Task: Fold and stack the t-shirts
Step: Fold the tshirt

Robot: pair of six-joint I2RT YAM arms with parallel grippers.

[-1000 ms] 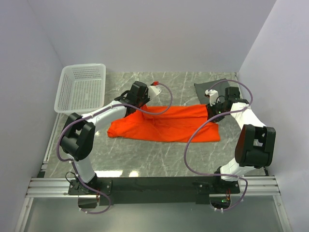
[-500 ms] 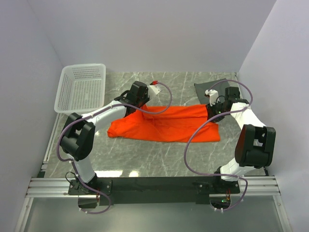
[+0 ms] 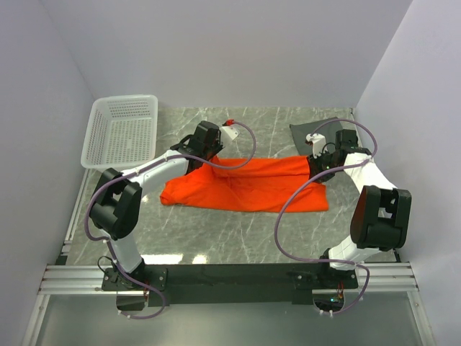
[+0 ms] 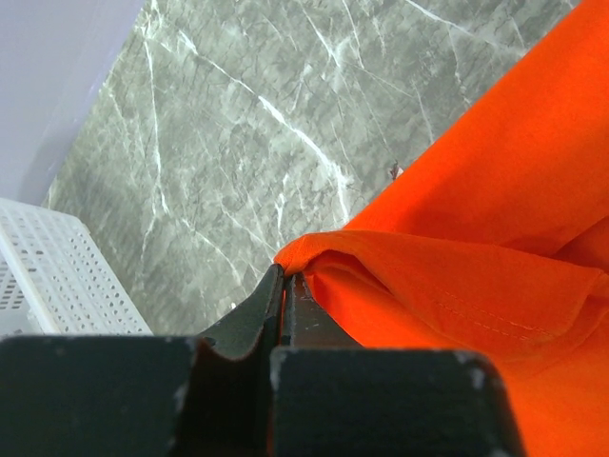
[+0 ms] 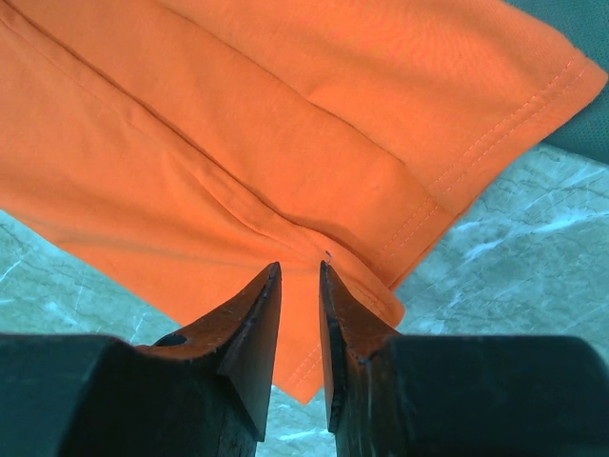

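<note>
The orange t-shirt (image 3: 248, 184) lies folded into a long band across the marble table. My left gripper (image 4: 285, 271) is shut on a fold of the shirt's edge (image 4: 314, 249), near the band's back left part (image 3: 204, 161). My right gripper (image 5: 300, 267) hovers over the shirt's right end (image 3: 315, 167), its jaws a narrow gap apart with nothing between them. The hemmed corner of the orange cloth (image 5: 381, 295) lies just under those tips. The dark grey t-shirt (image 3: 305, 134) lies at the back right, its edge showing beside the orange hem (image 5: 585, 133).
A white lattice basket (image 3: 122, 130) stands at the back left and shows in the left wrist view's lower left corner (image 4: 48, 281). Walls close the table on three sides. Bare marble (image 3: 216, 231) lies between the shirt and the arm bases.
</note>
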